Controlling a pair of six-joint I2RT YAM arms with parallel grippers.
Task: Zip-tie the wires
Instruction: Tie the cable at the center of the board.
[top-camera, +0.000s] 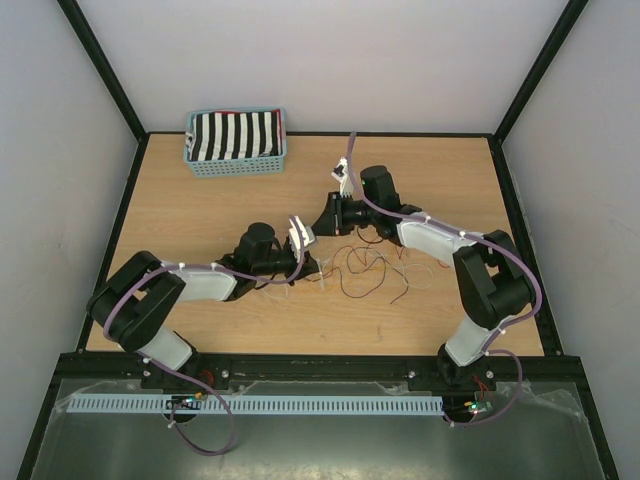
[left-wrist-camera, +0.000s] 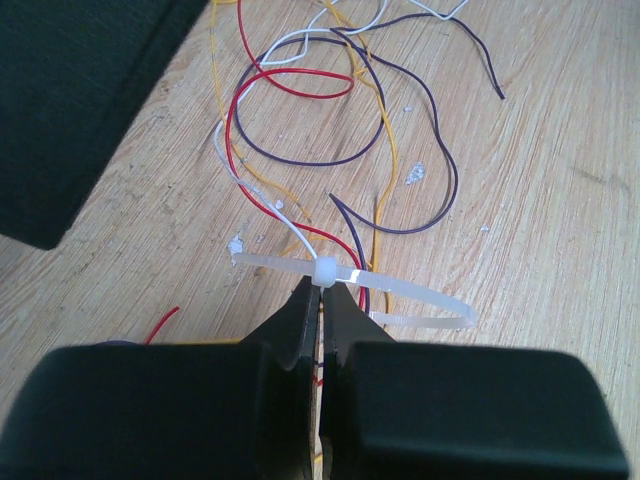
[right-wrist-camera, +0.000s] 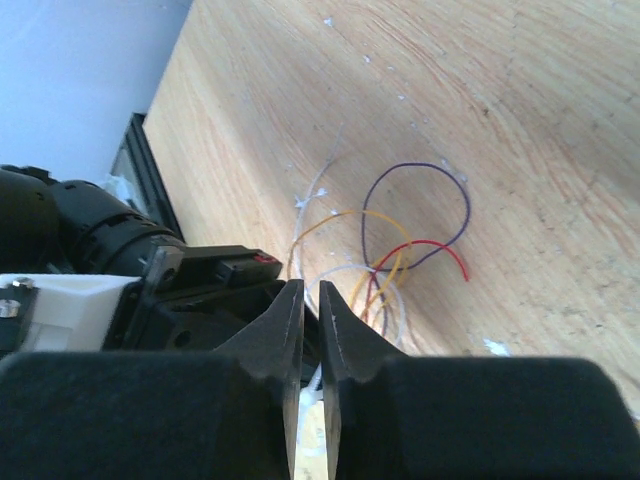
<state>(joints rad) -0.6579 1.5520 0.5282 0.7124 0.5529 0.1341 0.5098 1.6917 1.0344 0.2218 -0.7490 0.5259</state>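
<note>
Left gripper (left-wrist-camera: 322, 295): its fingers (left-wrist-camera: 295, 322) are pressed together, with only a hairline seam between them. At their tips they pinch the zip tie (left-wrist-camera: 410, 297) at its small square head. This is a translucent white strap that lies across the lower centre of the left wrist view and folds back into a flat loop on the right. Its short end projects to the left and is free.

Right gripper (right-wrist-camera: 310, 295): its fingers (right-wrist-camera: 285, 325) stand a narrow slit apart. A whitish scrap shows low in the slit, and it cannot be told whether this is gripped.

The wires (left-wrist-camera: 300, 120) are red, purple, yellow and white strands lying in loose loops on the wooden table (left-wrist-camera: 540, 200). They lie just above the strap in the left wrist view and at the centre of the top view, to the right of the left gripper. A white and a red strand run down to the tie's head, and a yellow one crosses the strap.
</note>
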